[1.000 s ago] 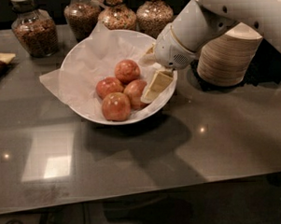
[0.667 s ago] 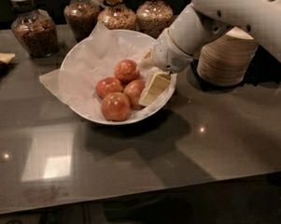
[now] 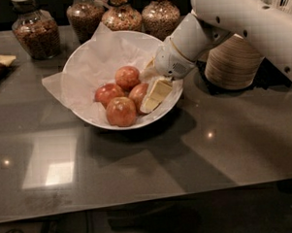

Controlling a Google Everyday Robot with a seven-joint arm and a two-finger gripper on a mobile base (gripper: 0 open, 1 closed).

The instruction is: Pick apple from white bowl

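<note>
The table (image 3: 139, 182) has a dark, smooth, glossy top that mirrors the lights. The white bowl (image 3: 136, 124) looks glazed and shiny, and it is lined with crumpled matt paper (image 3: 86, 72). The apples (image 3: 121, 111) have smooth, faintly sheened skin. The gripper (image 3: 154, 91), at the bowl's 3 o'clock side, looks like matt cream plastic below the arm (image 3: 238, 12), a smooth white shell. The jars (image 3: 35, 33) at 12 o'clock are clear glass. The stacked bowls (image 3: 231, 61) at 2 o'clock look matt, ribbed and beige.

Arm (image 3: 239, 17): white, smooth tubular shell, perforated grille noted at wrist. Pincer (image 3: 153, 93): cream-coloured, blade-shaped, located inside white bowl (image 3: 102, 121), arm-side rim.
</note>
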